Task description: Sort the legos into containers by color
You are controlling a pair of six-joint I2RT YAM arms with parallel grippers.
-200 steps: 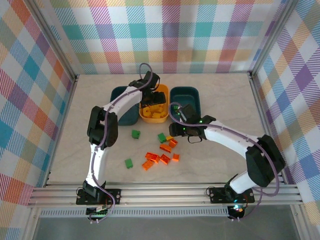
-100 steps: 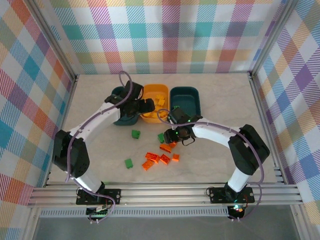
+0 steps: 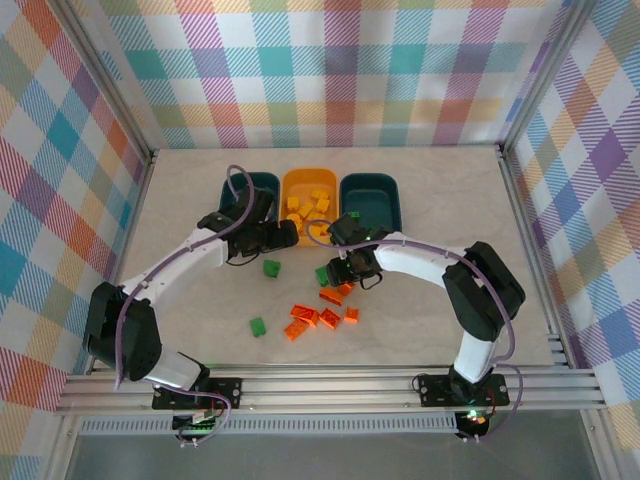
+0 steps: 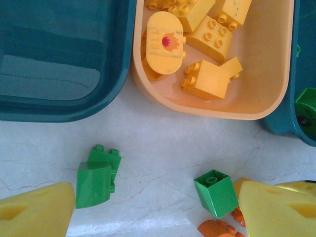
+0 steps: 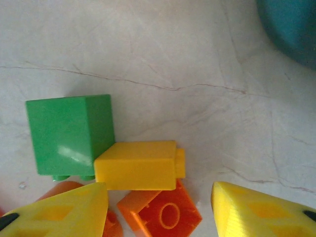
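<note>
Right gripper (image 5: 158, 196), fingers partly open and empty, over a yellow brick (image 5: 138, 167) touching green cube (image 5: 69, 133) and orange brick (image 5: 165, 216); left gripper (image 4: 155, 197) open wider.

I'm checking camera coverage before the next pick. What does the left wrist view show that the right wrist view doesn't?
From the left wrist: the yellow-orange tub holding yellow bricks, a teal tub beside it, and a green brick lying apart on the table.
From the right wrist: a yellow brick touching the green cube's side, with an orange brick just below it.
Common to both: the green cube, the marbled table, and an open gripper, the left gripper and the right gripper.
</note>
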